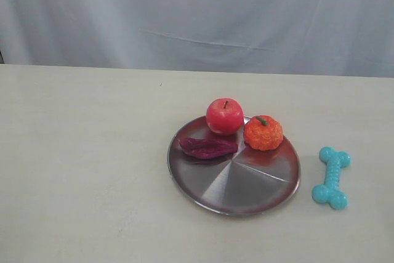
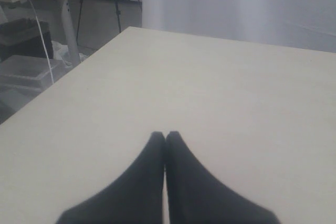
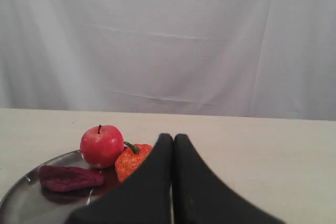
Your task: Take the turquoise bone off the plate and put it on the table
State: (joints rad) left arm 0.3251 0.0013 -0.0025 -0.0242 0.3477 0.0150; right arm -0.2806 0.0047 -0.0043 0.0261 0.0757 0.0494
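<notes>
The turquoise bone (image 1: pixel 332 177) lies flat on the cream table (image 1: pixel 86 170), just right of the silver plate (image 1: pixel 246 190), apart from its rim. Neither arm shows in the exterior view. My left gripper (image 2: pixel 166 135) is shut with nothing in it, over bare tabletop (image 2: pixel 220 93). My right gripper (image 3: pixel 173 137) is also shut and empty, hovering near the plate (image 3: pixel 26 203). In the right wrist view the bone is hidden.
On the plate sit a red apple (image 1: pixel 225 116), an orange pumpkin toy (image 1: pixel 263 132) and a dark purple sweet-potato piece (image 1: pixel 208 146). A pale curtain (image 1: pixel 197 16) hangs behind the table. In the left wrist view, the table's edge drops to floor clutter (image 2: pixel 31 51).
</notes>
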